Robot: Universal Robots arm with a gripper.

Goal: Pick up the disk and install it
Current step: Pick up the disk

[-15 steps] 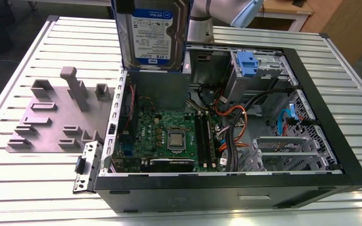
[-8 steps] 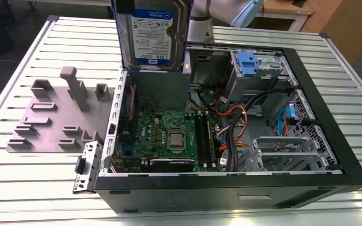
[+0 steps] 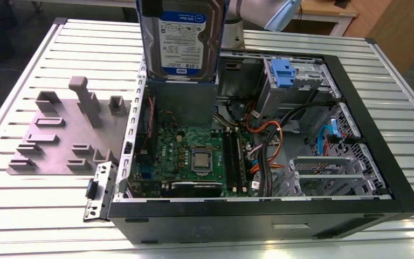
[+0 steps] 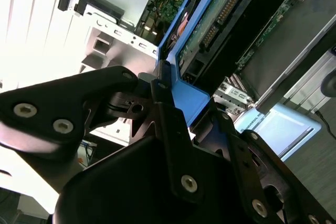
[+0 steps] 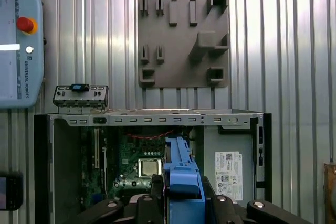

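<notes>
Disk (image 3: 177, 39) upright btwn fingers (image 4: 173, 140), above open PC case (image 3: 264, 224).

Exterior oblique from above — wrist views over shared case (image 3: 264, 218)

Printed white-and-blue label (image 3: 183, 47) on disk (image 3: 180, 38); white barcode sticker (image 5: 229, 174) on power supply (image 5: 212, 145); lettering on teach pendant (image 5: 18, 40).

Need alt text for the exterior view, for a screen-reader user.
The disk hangs upright, label facing the camera, over the open computer case, whose motherboard is exposed. A grey fixture plate lies on the slatted table to the exterior view's left of the case.
</notes>
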